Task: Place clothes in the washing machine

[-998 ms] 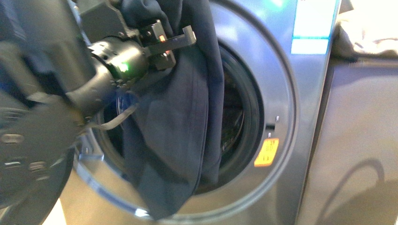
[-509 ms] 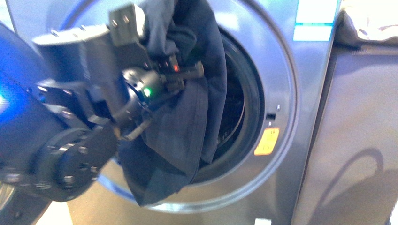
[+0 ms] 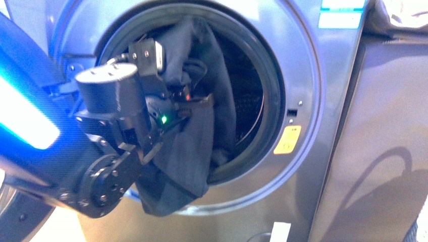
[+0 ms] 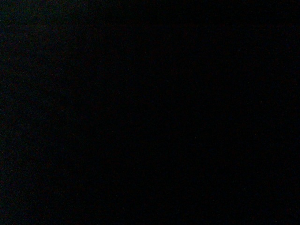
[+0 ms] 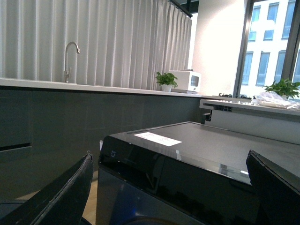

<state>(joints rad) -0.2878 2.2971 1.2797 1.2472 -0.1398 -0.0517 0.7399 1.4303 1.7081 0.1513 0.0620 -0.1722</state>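
Note:
The grey-silver washing machine [image 3: 308, 75] fills the front view, its round porthole open onto the dark drum [image 3: 247, 101]. The navy-blue clothes [image 3: 194, 146] hang from the upper part of the opening, down over the lower rim, to a fold just below it. My left gripper [image 3: 199, 99] is shut on the clothes at the mouth of the porthole, with its black wrist in front of the opening's left half. The left wrist view is dark. In the right wrist view my right gripper [image 5: 169, 159] is open and empty, away from the clothes.
A plain grey cabinet [image 3: 383, 141] stands right of the washer, with a pale fabric pile [image 3: 398, 15] on top. An orange sticker [image 3: 287, 139] sits beside the porthole. The right wrist view faces a dark glossy appliance top [image 5: 197, 145], a counter with a tap [image 5: 70, 56] and windows.
My left arm has pushed further into the porthole with the clothes. The upper part of the garment now lies inside the opening and its hanging end has shortened.

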